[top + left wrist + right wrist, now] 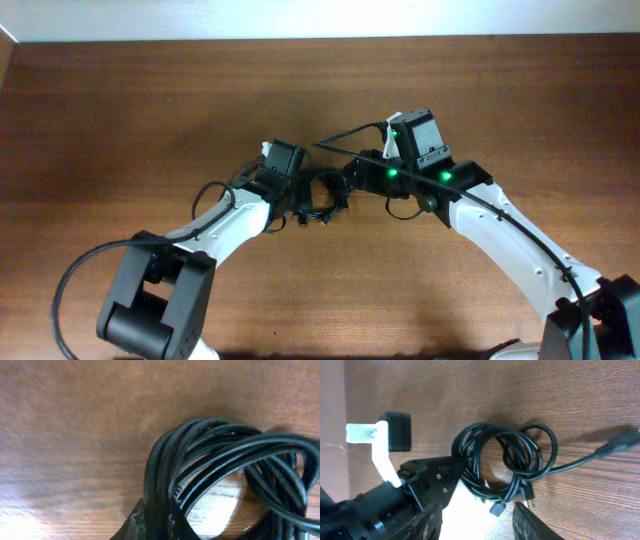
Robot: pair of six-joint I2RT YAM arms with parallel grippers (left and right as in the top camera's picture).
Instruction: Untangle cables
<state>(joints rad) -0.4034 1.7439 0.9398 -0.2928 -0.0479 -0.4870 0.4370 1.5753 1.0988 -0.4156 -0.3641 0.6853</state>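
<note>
Cables (165, 475), glossy black coils, pinched by left end effector (459, 467), right end effector (477, 512) spread

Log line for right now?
left gripper: shut on cables | right gripper: open, short of cables | cables: coiled, one plug end trailing out

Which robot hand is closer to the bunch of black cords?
Left. The left gripper touches the coiled bundle of thin black cables at its edge; the right gripper hangs open just beside its plug ends.
</note>
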